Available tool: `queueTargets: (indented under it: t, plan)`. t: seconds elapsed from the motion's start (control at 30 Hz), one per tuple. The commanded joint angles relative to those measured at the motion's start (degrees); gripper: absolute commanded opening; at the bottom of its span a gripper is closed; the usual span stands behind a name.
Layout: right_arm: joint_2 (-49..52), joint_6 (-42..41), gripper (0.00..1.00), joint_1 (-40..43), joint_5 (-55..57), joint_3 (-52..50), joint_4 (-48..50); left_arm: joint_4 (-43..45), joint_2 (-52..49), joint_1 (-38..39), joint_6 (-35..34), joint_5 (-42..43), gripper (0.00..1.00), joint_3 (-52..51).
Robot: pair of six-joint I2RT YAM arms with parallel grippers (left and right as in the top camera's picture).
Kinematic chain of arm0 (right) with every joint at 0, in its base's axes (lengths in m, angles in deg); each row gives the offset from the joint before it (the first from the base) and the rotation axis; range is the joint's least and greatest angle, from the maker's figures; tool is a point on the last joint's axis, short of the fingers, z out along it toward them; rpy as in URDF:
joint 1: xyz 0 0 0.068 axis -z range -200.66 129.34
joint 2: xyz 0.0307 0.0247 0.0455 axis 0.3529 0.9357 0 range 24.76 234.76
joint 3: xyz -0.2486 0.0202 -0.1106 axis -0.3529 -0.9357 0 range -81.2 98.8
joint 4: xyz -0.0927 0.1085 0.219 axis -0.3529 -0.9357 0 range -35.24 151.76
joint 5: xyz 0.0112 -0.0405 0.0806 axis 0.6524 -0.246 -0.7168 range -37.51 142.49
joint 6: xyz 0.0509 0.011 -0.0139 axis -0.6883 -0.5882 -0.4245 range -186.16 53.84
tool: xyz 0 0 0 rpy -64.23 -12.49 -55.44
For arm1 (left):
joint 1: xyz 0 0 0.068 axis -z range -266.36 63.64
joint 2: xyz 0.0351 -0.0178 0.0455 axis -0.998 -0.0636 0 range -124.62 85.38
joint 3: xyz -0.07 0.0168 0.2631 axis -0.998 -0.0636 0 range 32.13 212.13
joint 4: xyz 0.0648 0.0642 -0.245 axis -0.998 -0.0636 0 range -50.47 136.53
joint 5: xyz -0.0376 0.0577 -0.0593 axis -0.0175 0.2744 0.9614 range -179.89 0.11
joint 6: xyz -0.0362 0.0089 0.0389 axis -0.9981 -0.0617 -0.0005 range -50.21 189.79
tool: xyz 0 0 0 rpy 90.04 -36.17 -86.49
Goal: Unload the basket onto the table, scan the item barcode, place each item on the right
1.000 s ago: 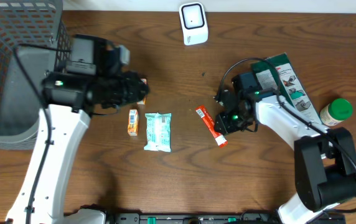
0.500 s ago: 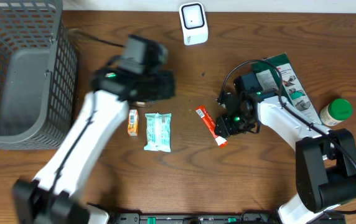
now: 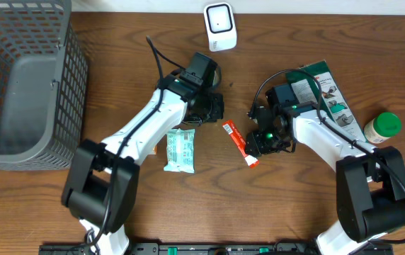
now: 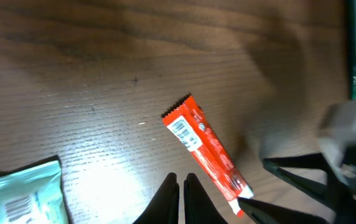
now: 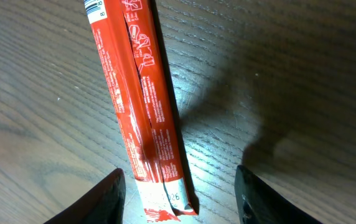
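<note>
Two claws by a red snack packet (image 3: 239,143) with a barcode.
From above, the packet lies just down and right of the left claw (image 3: 215,108), the white scanner (image 3: 220,27) is well beyond it, and the right claw (image 3: 254,147) sits over the packet's lower end. In the left wrist view, the tips are pressed together on nothing, with the packet just ahead and a blue-green packet (image 4: 22,193) to the left. In the right wrist view, the tips stand apart with the packet's end between them, maybe not touching.

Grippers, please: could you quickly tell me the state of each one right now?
Left gripper: closed, holding nothing.
Right gripper: open, fingers either side of the red packet, not gripping it.
</note>
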Motion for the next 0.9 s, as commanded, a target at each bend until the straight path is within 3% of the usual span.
queueTargets:
  t: [0.0, 0.5, 0.87]
  plan:
    - [-0.98, -1.92, 0.51, 0.13, -0.28, -0.57, -0.15, 0.94, -2.93, 1.46, -0.90, -0.11, 0.07, -0.28]
    - [-0.98, -4.87, 0.42, -2.03, -0.28, -8.00, 8.68, 4.35, -10.14, 4.35, -0.85, -0.59, 0.07, -0.33]
    - [-0.98, -4.87, 0.32, -4.42, 1.97, -8.66, 8.17, 5.29, -15.15, 4.57, -0.87, -0.59, 0.08, -0.33]
